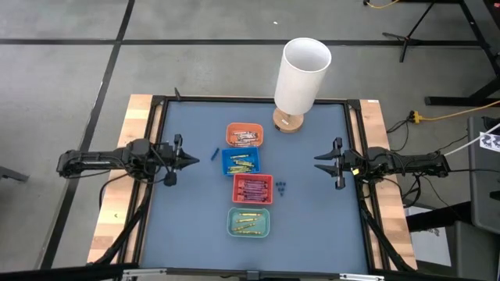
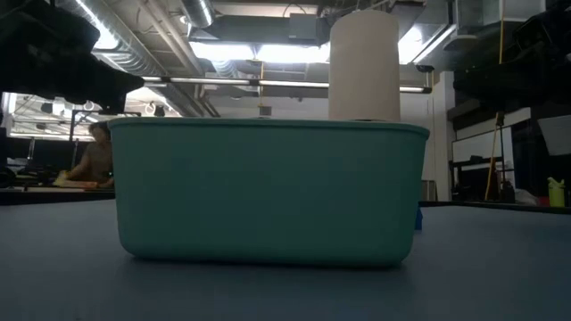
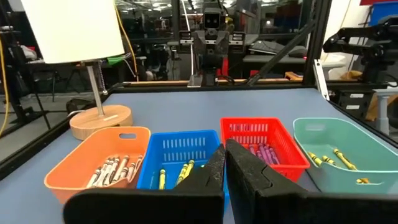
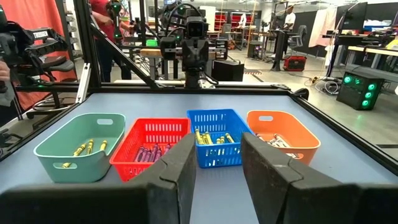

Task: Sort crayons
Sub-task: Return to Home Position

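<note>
While it hovers mid-left, left gripper (image 1: 193, 161) clenched, empty | crayons (image 1: 252, 187) at frame centre, lying in orange tray (image 1: 244, 125), blue tray (image 1: 224, 161), red tray (image 1: 236, 188), teal tray (image 1: 230, 222), a column running top to bottom | right gripper (image 1: 316, 161) mid-right, fingers parted, empty

Around your bench (image 1: 139, 125): grey concrete floor (image 1: 62, 70), dark lines crossing. Yellow cable (image 1: 449, 117) beyond right edge. Above you, strip lights (image 2: 268, 52), ducts (image 2: 125, 55). Person (image 2: 94, 160) seated far back.
</note>
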